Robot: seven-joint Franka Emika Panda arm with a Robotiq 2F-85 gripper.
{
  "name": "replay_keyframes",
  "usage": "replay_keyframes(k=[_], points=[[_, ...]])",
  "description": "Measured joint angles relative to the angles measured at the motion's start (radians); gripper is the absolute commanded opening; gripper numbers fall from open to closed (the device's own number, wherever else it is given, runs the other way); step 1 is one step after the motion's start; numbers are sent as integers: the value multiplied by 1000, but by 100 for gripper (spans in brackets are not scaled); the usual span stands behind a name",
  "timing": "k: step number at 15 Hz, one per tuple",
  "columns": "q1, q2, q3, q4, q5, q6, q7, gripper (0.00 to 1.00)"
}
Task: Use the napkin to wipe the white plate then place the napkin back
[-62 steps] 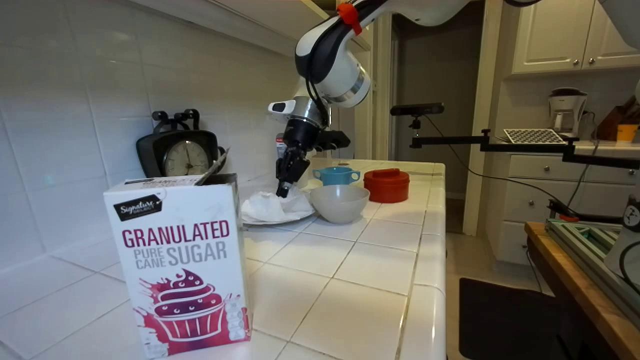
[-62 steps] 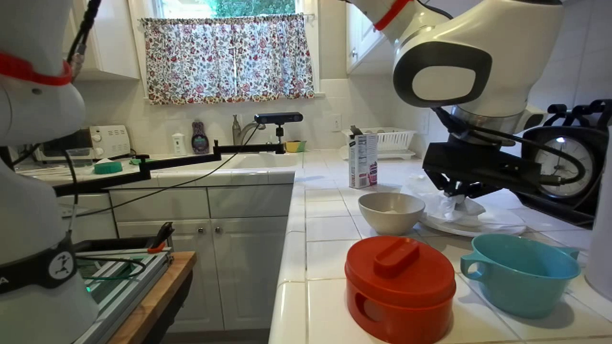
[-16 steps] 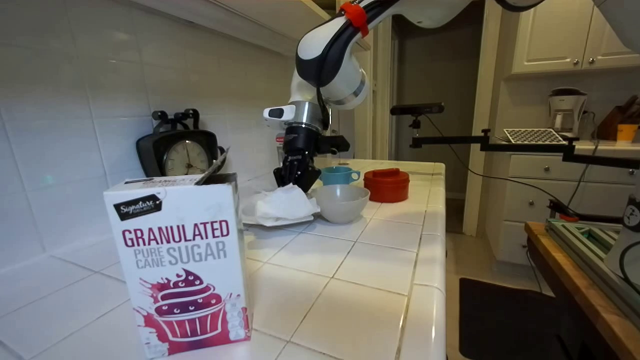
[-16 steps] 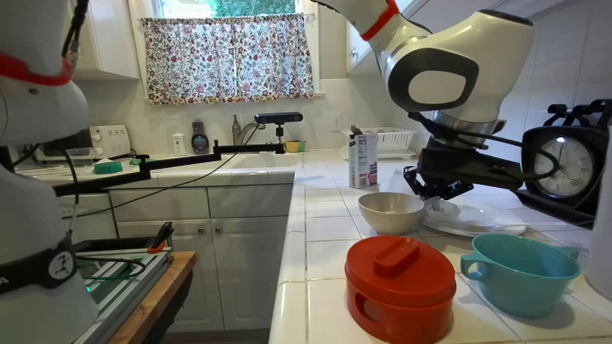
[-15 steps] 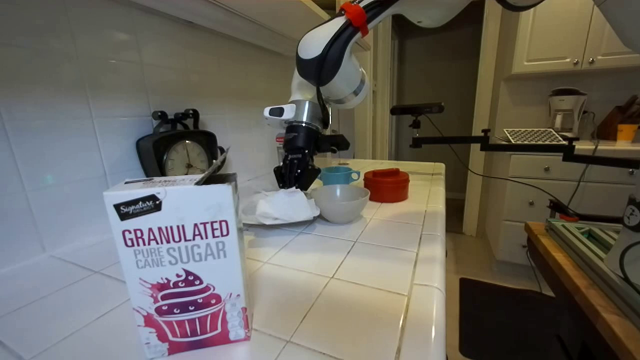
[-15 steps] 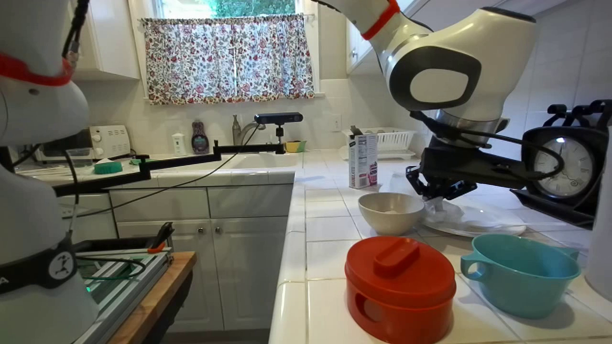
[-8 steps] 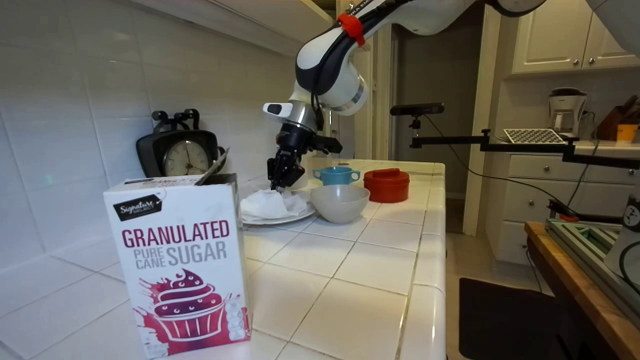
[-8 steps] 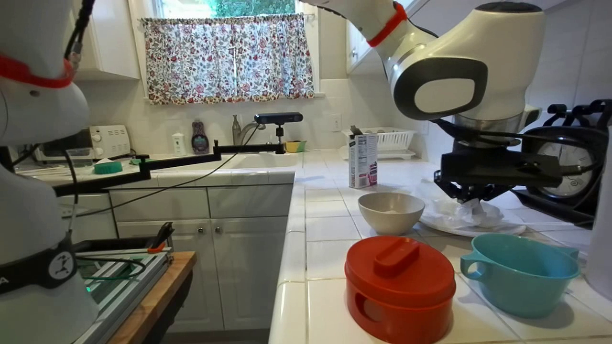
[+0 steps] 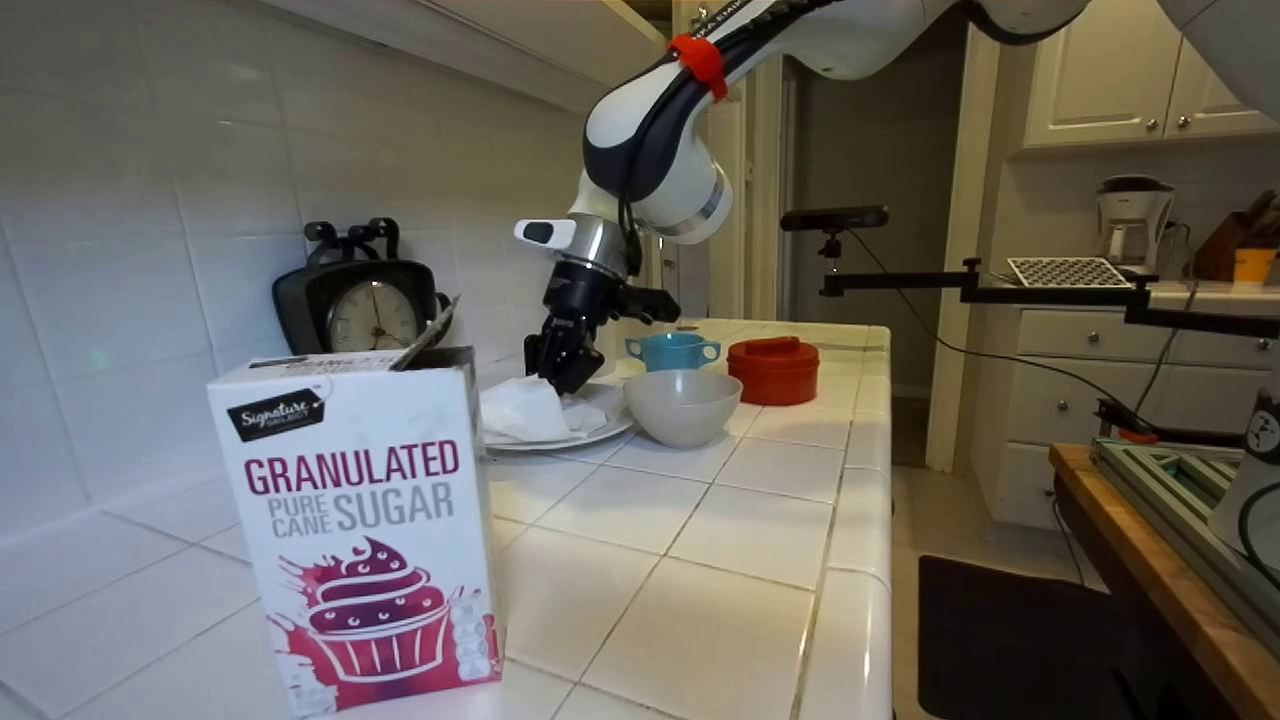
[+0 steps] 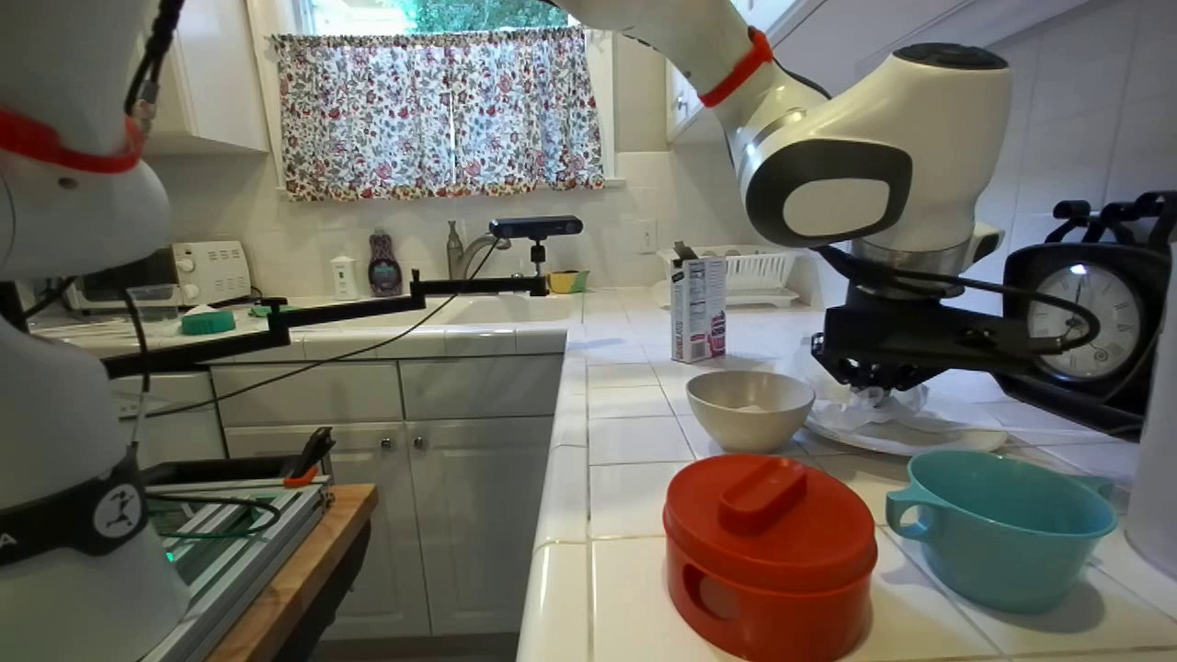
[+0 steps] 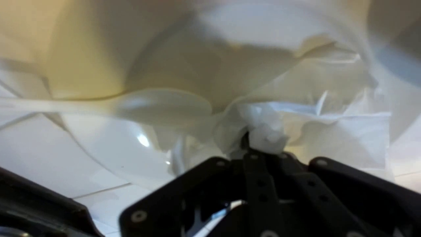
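Observation:
The crumpled white napkin point(image 9: 522, 412) lies bunched on the white plate point(image 9: 612, 430). It also shows in the wrist view point(image 11: 332, 131), spread to the right of the fingers. My gripper point(image 9: 562, 386) points down over the plate, tilted. In the wrist view its fingertips point(image 11: 250, 146) are closed together on a bunched part of the napkin. In an exterior view the gripper point(image 10: 874, 390) stands over the plate point(image 10: 956, 441), beyond the bowl. The fingertips are partly hidden by the napkin. A pale spoon-shaped thing point(image 11: 164, 104) lies beside the napkin in the wrist view.
The white bowl point(image 9: 683, 408) stands right beside the plate. A blue two-handled cup point(image 10: 1002, 529) and a red lidded dish point(image 10: 771, 552) stand nearby. A sugar box point(image 9: 360, 540) stands on the counter. A black clock point(image 9: 372, 315) stands by the tiled wall.
About a second ago the gripper held the napkin near the bowl. It has since dragged it across the plate, away from the bowl. The bowl has shifted very slightly.

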Motion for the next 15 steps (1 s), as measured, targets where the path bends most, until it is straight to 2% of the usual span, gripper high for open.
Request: replay_keyframes(k=[6,11,15], points=[[-32,-50,-24,0,0,-189,-33,0],[-25,-56,-45,2,1,-191,-33,0],[5,-35,-40,3,11,-125,-32,0]])
